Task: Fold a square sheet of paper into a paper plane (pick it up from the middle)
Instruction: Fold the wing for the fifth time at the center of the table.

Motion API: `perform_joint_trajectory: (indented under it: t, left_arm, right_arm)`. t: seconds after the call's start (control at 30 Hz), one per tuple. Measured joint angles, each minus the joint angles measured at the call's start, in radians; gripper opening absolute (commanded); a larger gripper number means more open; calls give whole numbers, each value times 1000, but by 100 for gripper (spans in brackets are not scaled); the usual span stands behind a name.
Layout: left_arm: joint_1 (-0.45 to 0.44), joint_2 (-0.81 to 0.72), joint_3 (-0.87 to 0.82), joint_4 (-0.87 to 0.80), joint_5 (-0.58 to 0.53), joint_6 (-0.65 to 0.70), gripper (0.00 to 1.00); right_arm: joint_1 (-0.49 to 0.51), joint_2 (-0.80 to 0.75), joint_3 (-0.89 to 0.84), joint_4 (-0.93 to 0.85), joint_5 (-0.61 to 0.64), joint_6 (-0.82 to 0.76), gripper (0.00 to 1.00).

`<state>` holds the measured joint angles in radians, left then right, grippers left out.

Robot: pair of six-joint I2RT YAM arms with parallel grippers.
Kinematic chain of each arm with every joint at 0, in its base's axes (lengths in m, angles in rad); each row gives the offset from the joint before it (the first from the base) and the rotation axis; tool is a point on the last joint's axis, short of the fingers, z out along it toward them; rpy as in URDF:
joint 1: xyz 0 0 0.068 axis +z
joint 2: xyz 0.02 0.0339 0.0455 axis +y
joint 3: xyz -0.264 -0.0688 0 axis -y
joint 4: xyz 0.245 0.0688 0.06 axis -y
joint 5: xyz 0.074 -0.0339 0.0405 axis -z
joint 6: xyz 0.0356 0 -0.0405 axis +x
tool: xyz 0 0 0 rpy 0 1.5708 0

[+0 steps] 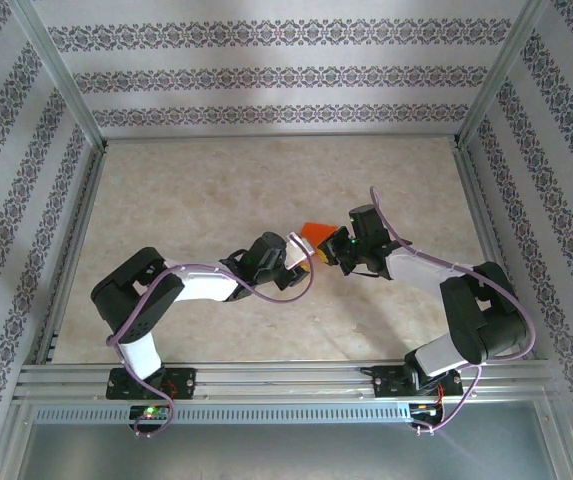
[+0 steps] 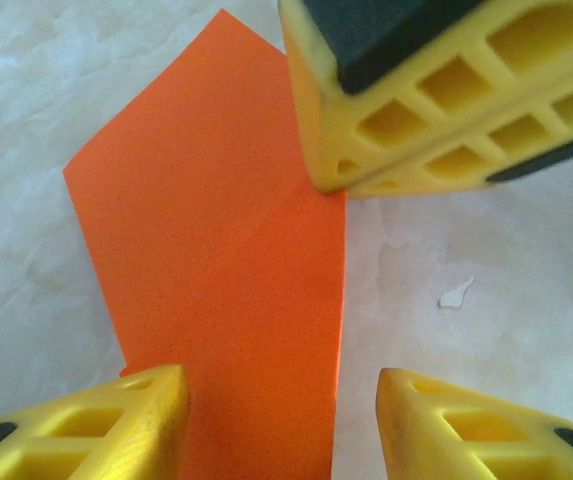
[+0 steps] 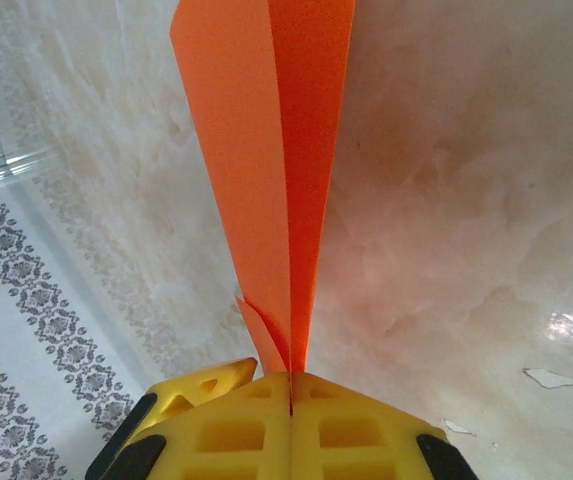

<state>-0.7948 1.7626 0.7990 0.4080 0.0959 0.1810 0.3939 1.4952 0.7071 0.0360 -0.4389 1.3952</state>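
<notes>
The square sheet of paper is bright orange and folded to a pointed shape, held up off the table in the middle. My right gripper is shut on its lower edge, and the layers fan upward from the jaws. In the left wrist view the right gripper's yellow fingers pinch the paper's right edge. My left gripper is open, its fingers either side of the paper's near end, the left finger close against it. One left fingertip shows beside the right jaws.
The beige marbled table is ringed by aluminium frame rails and patterned walls. A small white chip marks the table surface near the grippers. Both arms meet at mid-table, with free room behind and to the sides.
</notes>
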Motion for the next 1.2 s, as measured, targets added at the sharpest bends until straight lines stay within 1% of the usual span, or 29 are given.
perform_joint_trajectory:
  t: [0.13, 0.5, 0.63, 0.7, 0.8, 0.87, 1.1, 1.2]
  left_arm:
    - [0, 12, -13, 24, 0, 26, 44]
    - [0, 21, -21, 58, 0, 71, 24]
    - [0, 29, -21, 58, 1, 77, 17]
    - [0, 30, -21, 58, 1, 78, 14]
    - [0, 30, -21, 58, 4, 77, 12]
    - [-1, 34, -21, 58, 4, 77, 10]
    - [-2, 58, -21, 58, 5, 56, 7]
    - [-2, 61, -21, 58, 5, 35, 6]
  right_arm:
    - [-6, 1, 2, -6, -16, 10, 0]
    - [-13, 17, 12, -10, -44, 17, 0]
    - [-13, 18, 14, -10, -50, 21, 5]
    - [-13, 18, 14, -10, -51, 21, 8]
    - [-13, 20, 17, -13, -55, 18, 19]
    - [-13, 21, 19, -15, -58, 18, 23]
    - [-23, 26, 30, -37, -61, -21, 51]
    - [-32, 26, 35, -49, -60, -52, 58]
